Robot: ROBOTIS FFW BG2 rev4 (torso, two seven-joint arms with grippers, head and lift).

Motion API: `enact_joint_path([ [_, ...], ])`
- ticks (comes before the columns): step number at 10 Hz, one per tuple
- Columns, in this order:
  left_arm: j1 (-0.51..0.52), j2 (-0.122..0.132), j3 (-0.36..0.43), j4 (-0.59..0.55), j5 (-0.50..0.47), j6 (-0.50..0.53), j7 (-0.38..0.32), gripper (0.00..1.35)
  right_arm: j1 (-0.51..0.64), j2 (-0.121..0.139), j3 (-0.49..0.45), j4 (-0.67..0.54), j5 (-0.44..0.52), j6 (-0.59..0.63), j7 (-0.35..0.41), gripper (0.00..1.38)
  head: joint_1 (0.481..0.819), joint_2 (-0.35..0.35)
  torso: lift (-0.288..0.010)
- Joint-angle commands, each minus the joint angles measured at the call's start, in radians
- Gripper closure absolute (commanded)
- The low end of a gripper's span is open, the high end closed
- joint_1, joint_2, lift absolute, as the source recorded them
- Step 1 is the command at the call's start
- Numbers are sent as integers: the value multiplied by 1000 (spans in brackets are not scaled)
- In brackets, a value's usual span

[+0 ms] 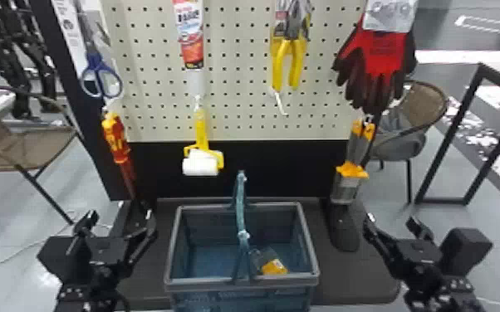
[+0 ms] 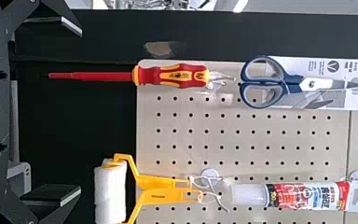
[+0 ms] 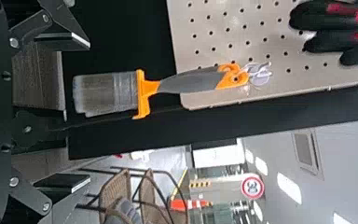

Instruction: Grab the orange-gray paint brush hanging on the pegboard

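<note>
Right of centre in the head view, the brush point(image 1: 352, 171) hangs by its handle point(image 3: 191, 81), so bristles point(image 3: 105, 92) point down; left hand point(image 1: 120, 215) and right hand point(image 1: 392, 220) gape empty.

No lettering reads surely: print marks the tube point(image 2: 291, 195) and, at the pegboard's point(image 1: 241, 97) left edge, the scissors card point(image 2: 340, 66); the round sign's point(image 3: 252, 186) number is too blurred.

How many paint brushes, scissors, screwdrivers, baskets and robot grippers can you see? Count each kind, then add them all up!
Paint brush: 1
Scissors: 1 pair
Screwdriver: 1
Basket: 1
Robot grippers: 2 (left gripper, right gripper)
Total: 6
</note>
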Motion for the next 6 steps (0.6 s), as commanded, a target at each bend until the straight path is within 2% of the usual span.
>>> enact_joint_path([
  [1,-1,2,-3,0,1,0,0,122,-58,-52,-1,2,-16,66,67,279,549,0,-100],
  [2,-3,2,-3,0,1,0,0,124,-92,-78,-1,2,-19,105,107,279,549,0,-100],
  [3,-4,2,-3,0,1,0,0,124,-123,-91,-12,10,-20,137,148,279,549,0,-100],
  [6,-4,2,-3,0,1,0,0,124,-229,-97,-38,104,-16,185,348,279,549,0,-100],
])
